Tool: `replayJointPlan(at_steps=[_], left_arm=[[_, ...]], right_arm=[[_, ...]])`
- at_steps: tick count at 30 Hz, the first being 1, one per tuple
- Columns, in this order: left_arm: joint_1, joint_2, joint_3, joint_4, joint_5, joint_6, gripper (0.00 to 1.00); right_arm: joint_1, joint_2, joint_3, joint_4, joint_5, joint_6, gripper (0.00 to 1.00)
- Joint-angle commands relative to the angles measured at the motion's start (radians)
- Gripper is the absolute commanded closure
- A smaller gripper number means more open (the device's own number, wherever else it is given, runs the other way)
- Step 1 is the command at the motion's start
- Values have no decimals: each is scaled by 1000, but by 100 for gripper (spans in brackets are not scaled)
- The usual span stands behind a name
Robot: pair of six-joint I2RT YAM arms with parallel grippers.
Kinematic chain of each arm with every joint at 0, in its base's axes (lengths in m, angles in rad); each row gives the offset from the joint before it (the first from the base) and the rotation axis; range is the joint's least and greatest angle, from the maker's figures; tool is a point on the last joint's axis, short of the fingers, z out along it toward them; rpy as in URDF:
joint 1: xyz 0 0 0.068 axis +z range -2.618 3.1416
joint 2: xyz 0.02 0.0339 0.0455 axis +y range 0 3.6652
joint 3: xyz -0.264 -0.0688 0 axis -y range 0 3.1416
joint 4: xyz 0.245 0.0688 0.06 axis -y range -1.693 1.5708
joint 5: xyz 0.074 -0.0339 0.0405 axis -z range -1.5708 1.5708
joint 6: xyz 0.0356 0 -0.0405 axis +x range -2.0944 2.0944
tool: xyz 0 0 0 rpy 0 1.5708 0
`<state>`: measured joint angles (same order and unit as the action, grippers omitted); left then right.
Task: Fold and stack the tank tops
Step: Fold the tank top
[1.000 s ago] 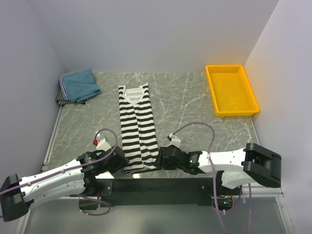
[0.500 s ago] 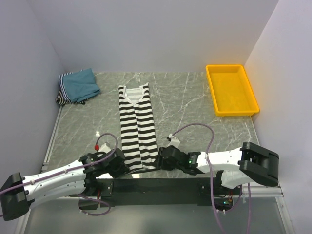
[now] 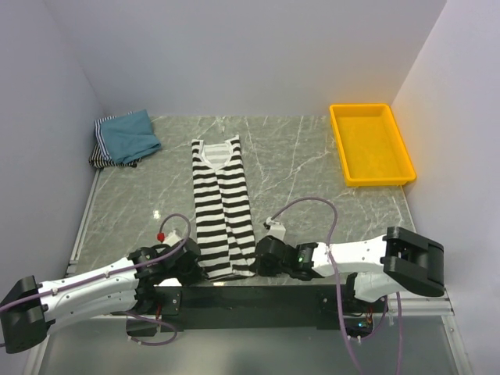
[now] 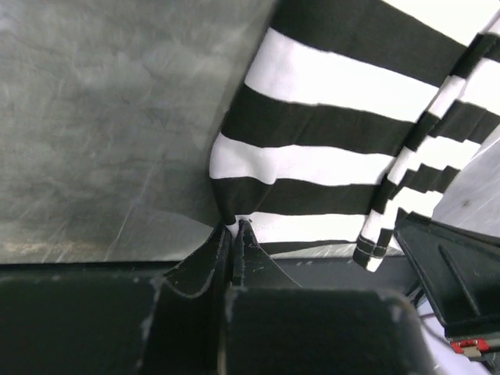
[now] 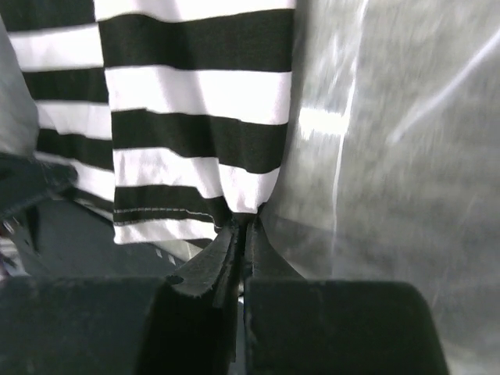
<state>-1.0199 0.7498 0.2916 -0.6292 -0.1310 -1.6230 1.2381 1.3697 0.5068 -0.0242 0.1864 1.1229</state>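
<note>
A black-and-white striped tank top (image 3: 222, 203) lies folded lengthwise in the middle of the table, neck toward the back. My left gripper (image 3: 198, 268) is shut on its near left corner; the left wrist view shows the striped cloth (image 4: 328, 125) pinched between the fingertips (image 4: 234, 226). My right gripper (image 3: 255, 264) is shut on the near right corner, where the striped cloth (image 5: 195, 117) bunches into the closed jaws (image 5: 244, 225). A teal tank top (image 3: 130, 134) lies on a finely striped one (image 3: 100, 156) at the back left.
A yellow plastic tray (image 3: 369, 144) stands at the back right. A black base rail (image 3: 250, 295) runs along the table's near edge under the arms. Grey walls close in the left, back and right sides.
Both grippers have closed on the near corners of the striped tank top. The shirt's near edge has narrowed and shifted slightly to the right.
</note>
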Motion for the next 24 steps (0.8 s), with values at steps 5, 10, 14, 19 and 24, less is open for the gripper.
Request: replayJointPlan(at_steps=[5,10,14,19,24], left_arm=[[-26,-41,60,-168,94,94,99],[-94,-84,119,-262,134,58,99],[-94,-47,257,-308,53,86,99],[-19,57,389,-287,-47,207,99],[213,106,423,-150,-1,392,99]], right_arm=[[159,-103,55,-253,1,52,100],[261,-181,91,-386,31,158,100],[218,-218,157,-460,82,134,100],[57,-212,220,-450,73,-27,100],[-113,-163,315,-419,50,-194,100]])
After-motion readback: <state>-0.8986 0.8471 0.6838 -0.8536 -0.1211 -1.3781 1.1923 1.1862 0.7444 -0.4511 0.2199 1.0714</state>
